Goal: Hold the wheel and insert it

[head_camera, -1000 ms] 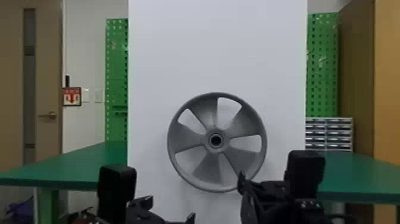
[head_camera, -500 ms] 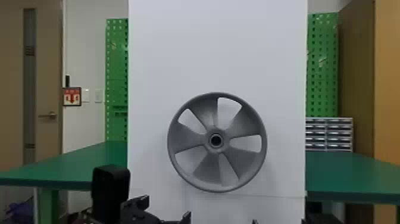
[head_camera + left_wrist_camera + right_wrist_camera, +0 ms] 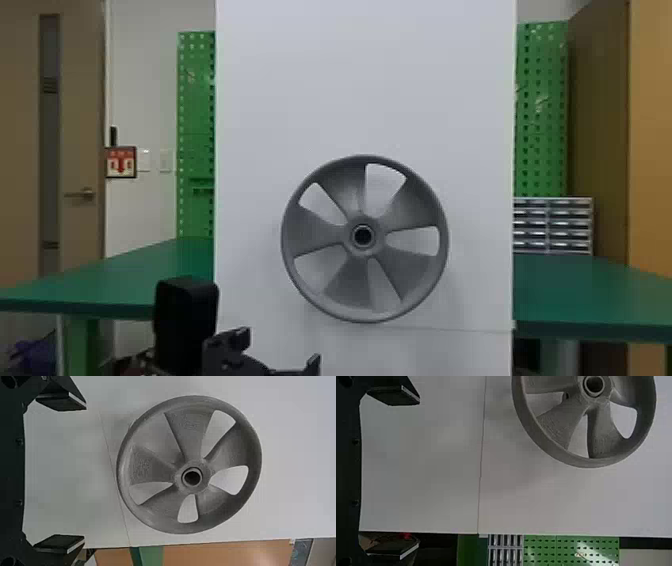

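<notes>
The grey five-spoked wheel [image 3: 320,235] is upright against the white panel, its round hub facing out. Low in the head view, left of and below the wheel, is my left gripper [image 3: 280,350]. The left wrist view has that gripper [image 3: 61,477] with fingers wide apart and nothing between them, the wheel [image 3: 158,502] beyond them. In the right wrist view my right gripper [image 3: 393,477] also stands open and holds nothing; part of the wheel [image 3: 562,423] is farther off, at that picture's upper edge.
Behind the wheel rises the tall white panel [image 3: 365,75], with a thin seam below the rim. Green tables [image 3: 125,270] flank it on both sides. A drawer cabinet [image 3: 555,225] and green pegboards [image 3: 542,110] are at the back.
The right gripper has dropped down out of the head view. My left gripper has shifted slightly to the left. The wheel has stayed where it was.
</notes>
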`<act>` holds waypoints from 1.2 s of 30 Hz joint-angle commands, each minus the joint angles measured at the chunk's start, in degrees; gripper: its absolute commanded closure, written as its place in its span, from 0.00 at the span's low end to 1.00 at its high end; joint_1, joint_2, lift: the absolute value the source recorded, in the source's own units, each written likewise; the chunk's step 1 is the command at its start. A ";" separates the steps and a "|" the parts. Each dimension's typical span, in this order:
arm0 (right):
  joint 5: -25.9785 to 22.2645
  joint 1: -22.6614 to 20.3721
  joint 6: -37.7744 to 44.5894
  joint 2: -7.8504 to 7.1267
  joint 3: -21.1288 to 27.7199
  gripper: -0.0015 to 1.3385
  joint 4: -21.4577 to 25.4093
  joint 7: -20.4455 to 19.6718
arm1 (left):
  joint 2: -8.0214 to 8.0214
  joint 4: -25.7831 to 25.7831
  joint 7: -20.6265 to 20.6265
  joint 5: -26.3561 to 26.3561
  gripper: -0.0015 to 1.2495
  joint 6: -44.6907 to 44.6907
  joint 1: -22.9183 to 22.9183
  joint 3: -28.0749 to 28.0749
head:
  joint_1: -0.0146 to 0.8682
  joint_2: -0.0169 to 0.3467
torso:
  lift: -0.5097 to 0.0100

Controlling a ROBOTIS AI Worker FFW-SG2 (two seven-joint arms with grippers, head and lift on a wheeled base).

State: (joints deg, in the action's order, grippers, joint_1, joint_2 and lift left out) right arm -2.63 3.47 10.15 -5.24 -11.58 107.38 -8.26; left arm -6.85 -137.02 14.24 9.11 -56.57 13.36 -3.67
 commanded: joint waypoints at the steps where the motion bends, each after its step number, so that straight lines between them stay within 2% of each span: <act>1: -0.18 -1.72 -1.62 -1.27 0.68 0.00 -1.38 -0.01 | 0.00 0.00 0.00 -0.06 0.09 0.05 -0.08 0.07 | 0.02 0.43 | 0.07; 6: -1.67 -3.30 -3.12 -1.44 1.65 0.00 -3.32 0.08 | 0.08 0.00 0.00 -0.15 0.09 0.05 -0.35 0.16 | 0.02 0.43 | 0.07; 16: -1.50 -5.32 -5.93 -1.53 2.79 0.00 -5.25 0.70 | 0.17 0.00 0.00 -0.15 0.09 0.32 -0.79 0.33 | 0.03 0.43 | 0.07; 23: -1.76 -5.41 -7.25 -2.06 3.06 0.00 -6.92 1.84 | 0.17 0.00 0.00 -0.15 0.09 0.58 -0.88 0.33 | 0.03 0.43 | 0.07; 36: -2.02 -5.50 -7.34 -1.97 3.15 0.00 -7.18 2.10 | 0.26 0.00 0.00 -0.24 0.09 0.67 -0.96 0.42 | 0.03 0.43 | 0.07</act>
State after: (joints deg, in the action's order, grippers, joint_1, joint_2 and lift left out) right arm -4.72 -2.09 2.85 -7.26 -8.43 100.20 -6.15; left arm -6.60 -137.02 14.24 8.96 -55.90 12.39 -3.25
